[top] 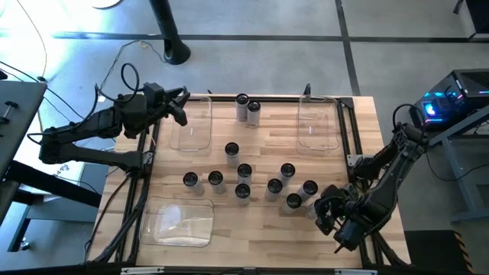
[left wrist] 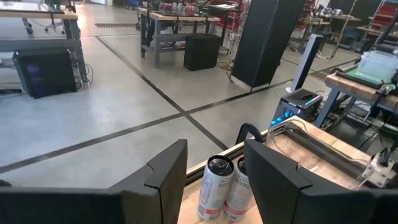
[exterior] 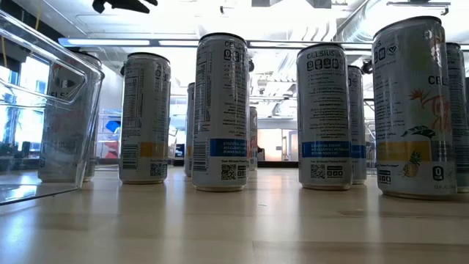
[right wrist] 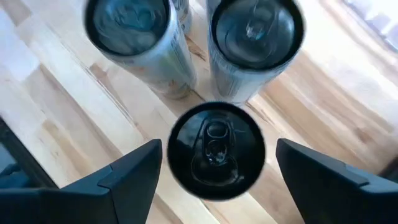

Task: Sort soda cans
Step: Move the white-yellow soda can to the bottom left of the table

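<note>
We position the right gripper [right wrist: 214, 168] above the can [right wrist: 216, 151] nearest the table's right front edge, fingers spread wide on either side of its top, so it can descend and clamp. The left gripper [left wrist: 214, 180] waits half-open near the left rear bin [top: 191, 126].

Wooden surface [top: 229, 229] bearing three clear plastic bins: one bin [top: 191, 126] just beside the left gripper [top: 180, 105], a second bin [top: 317, 126] well apart from it. The third bin [top: 182, 221] lies opposite the right gripper [top: 330, 210].
</note>
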